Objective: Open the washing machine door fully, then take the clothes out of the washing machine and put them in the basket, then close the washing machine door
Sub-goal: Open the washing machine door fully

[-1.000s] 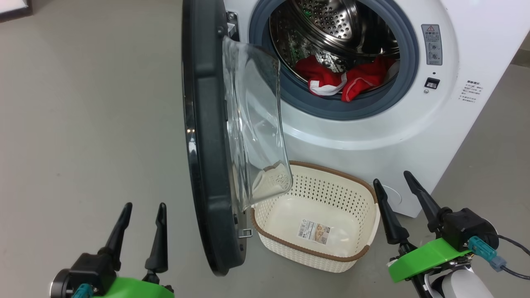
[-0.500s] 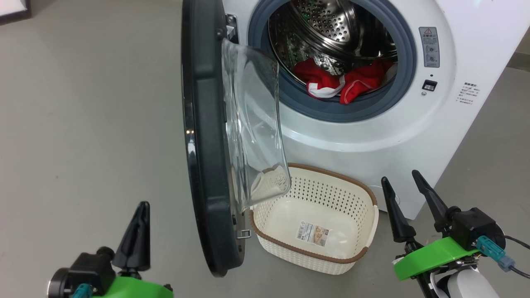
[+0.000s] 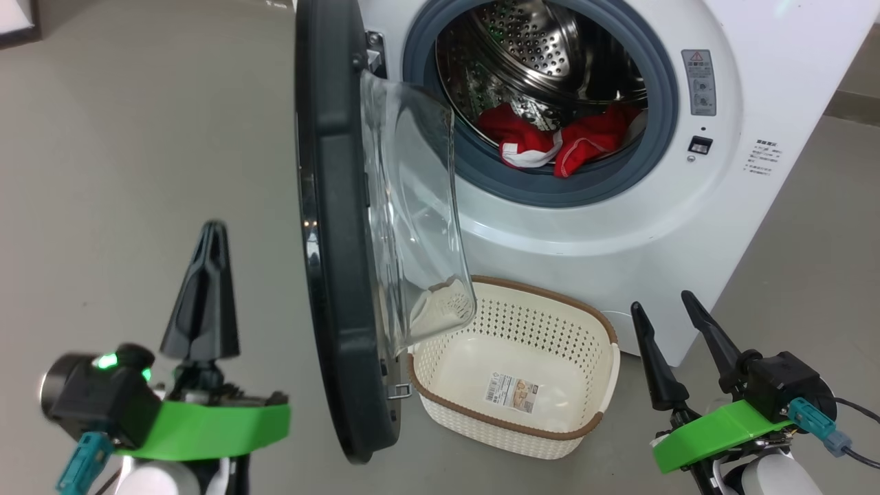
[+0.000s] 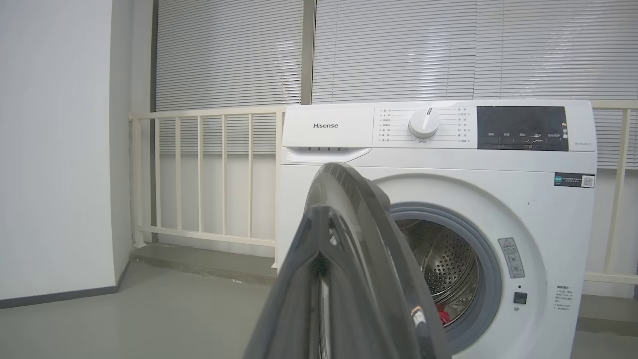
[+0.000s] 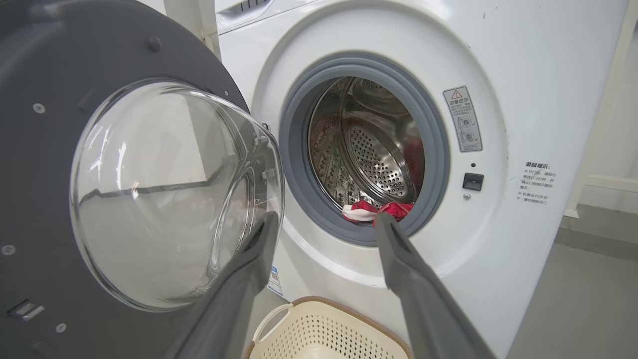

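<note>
Plainly, "Hisense" on washing machine (image 4: pixel 528 199)

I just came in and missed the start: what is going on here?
A two-armed robot is set to unload a washing machine. The washing machine door stands partly open, its edge towards the robot. The red clothes lie in the drum, and the basket on the floor holds no clothes. The left gripper is shut on nothing, raised beside the door; the right gripper hangs open near the basket.

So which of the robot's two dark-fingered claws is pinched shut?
The left gripper: its long dark fingers meet in one spike; on the right gripper they stand apart.
</note>
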